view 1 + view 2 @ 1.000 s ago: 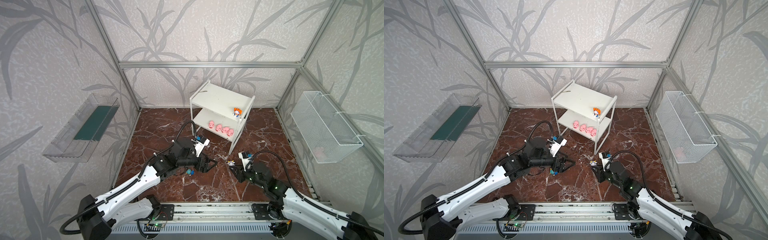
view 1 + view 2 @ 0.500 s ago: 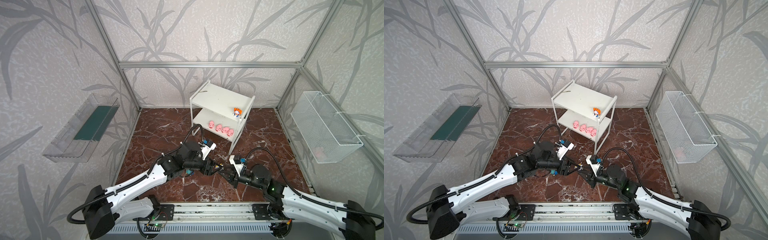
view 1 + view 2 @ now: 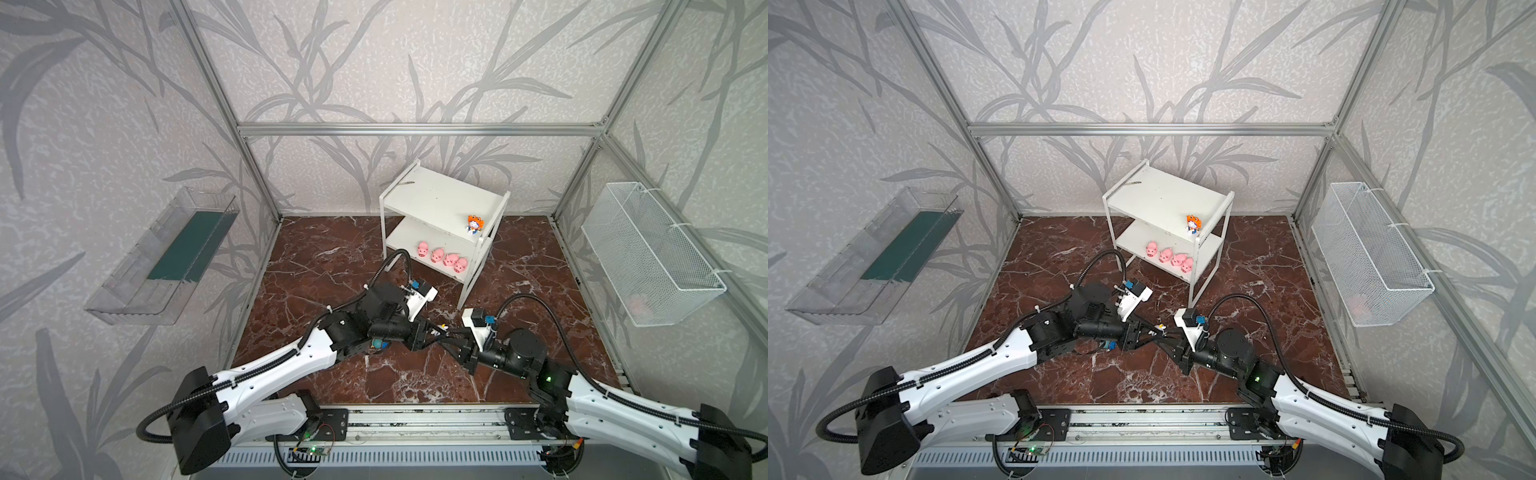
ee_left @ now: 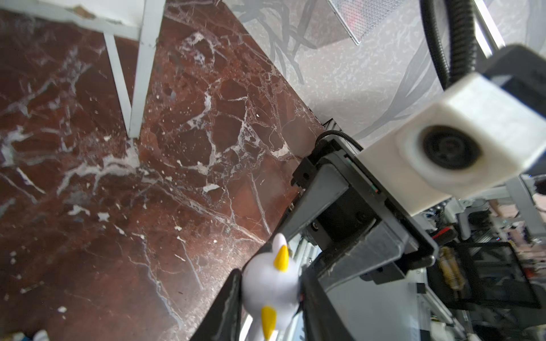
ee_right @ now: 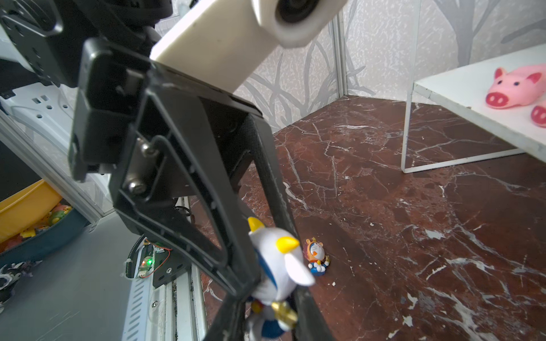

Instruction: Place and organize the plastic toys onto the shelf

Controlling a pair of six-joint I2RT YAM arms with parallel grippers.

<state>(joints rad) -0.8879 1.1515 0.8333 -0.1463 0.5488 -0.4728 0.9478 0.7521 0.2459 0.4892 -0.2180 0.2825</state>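
**Operator:** Where is the white-gold figurine (image 4: pixel 270 286)?

**Spotter:** It is off the marble floor (image 3: pixel 332 270), held up between your two arms and near the shelf's front leg. Your right gripper (image 3: pixel 453 333) is clamped on its blue-and-white body. Your left gripper (image 3: pixel 434 332) has narrowed onto the white head. Your left wrist view shows the head, with its yellow spikes, wedged between the two black fingers (image 4: pixel 229 301), touching both. So both claws grip the same toy, one from each side.

**Operator:** And the shelf (image 3: pixel 440 199)?

**Spotter:** You see it at the back of the floor, set at an angle to the rear wall. The orange figurine (image 3: pixel 475 224) stands upright on the top board, near the front right corner in both top views. The four pink pigs (image 3: pixel 437 254) sit in a tight row on the lower board, toward that same side, with their snouts facing the arms.

**Operator:** What is on the floor?

**Spotter:** The brown-maned figurine (image 5: pixel 317 257) lies on the marble. Your right wrist view shows it just past the held toy and apart from it. A small teal-blue toy (image 3: pixel 378 344) shows on the floor close under your left arm in both top views. Too much of it is hidden for you to tell how it lies.
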